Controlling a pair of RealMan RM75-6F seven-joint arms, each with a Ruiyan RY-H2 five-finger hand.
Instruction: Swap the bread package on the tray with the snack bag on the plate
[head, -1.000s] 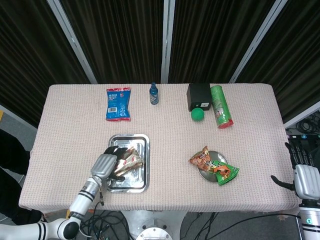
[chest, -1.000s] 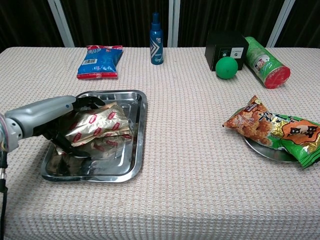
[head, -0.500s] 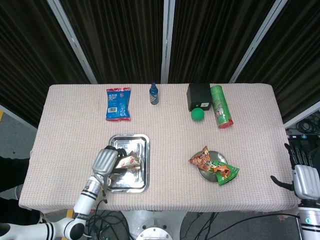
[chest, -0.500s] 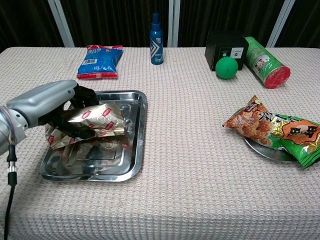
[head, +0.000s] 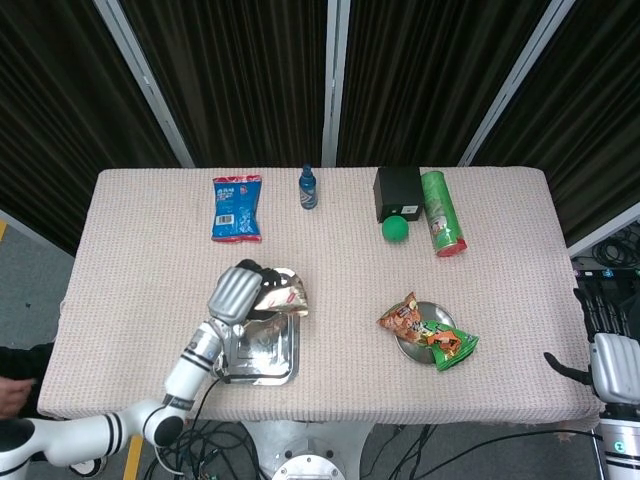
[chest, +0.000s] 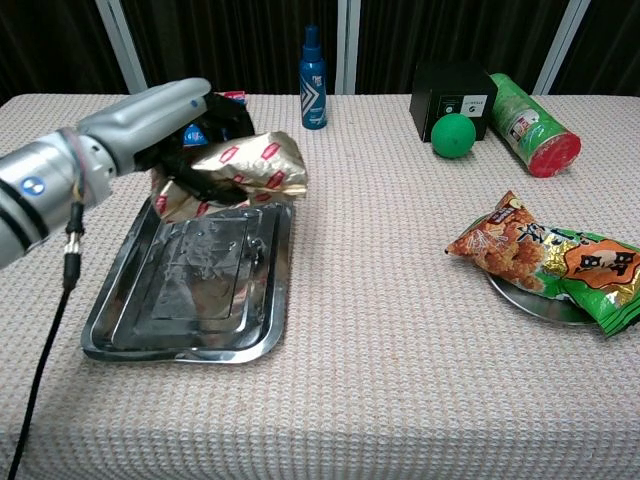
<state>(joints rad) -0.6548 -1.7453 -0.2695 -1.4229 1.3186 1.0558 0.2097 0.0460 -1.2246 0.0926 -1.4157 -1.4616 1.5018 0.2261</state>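
My left hand (head: 238, 291) (chest: 180, 120) grips the gold bread package (head: 282, 296) (chest: 245, 172) and holds it in the air above the far end of the steel tray (head: 258, 350) (chest: 195, 290), which now lies bare. An orange and green snack bag (head: 450, 345) (chest: 590, 268) lies on the plate (head: 412, 347) (chest: 530, 298) at the right. My right hand (head: 606, 345) hangs off the table's right edge, fingers apart, holding nothing.
Along the back stand a blue-red snack pack (head: 237, 208) (chest: 200, 122), a blue bottle (head: 308, 187) (chest: 314, 78), a black box (head: 398, 192) (chest: 452, 97), a green ball (head: 395, 229) (chest: 453, 134) and a lying green can (head: 441, 213) (chest: 525, 123).
My left hand closed on the bread package in the tray, then lifted it up and away from me, above the tray's far end. The right hand stayed put.
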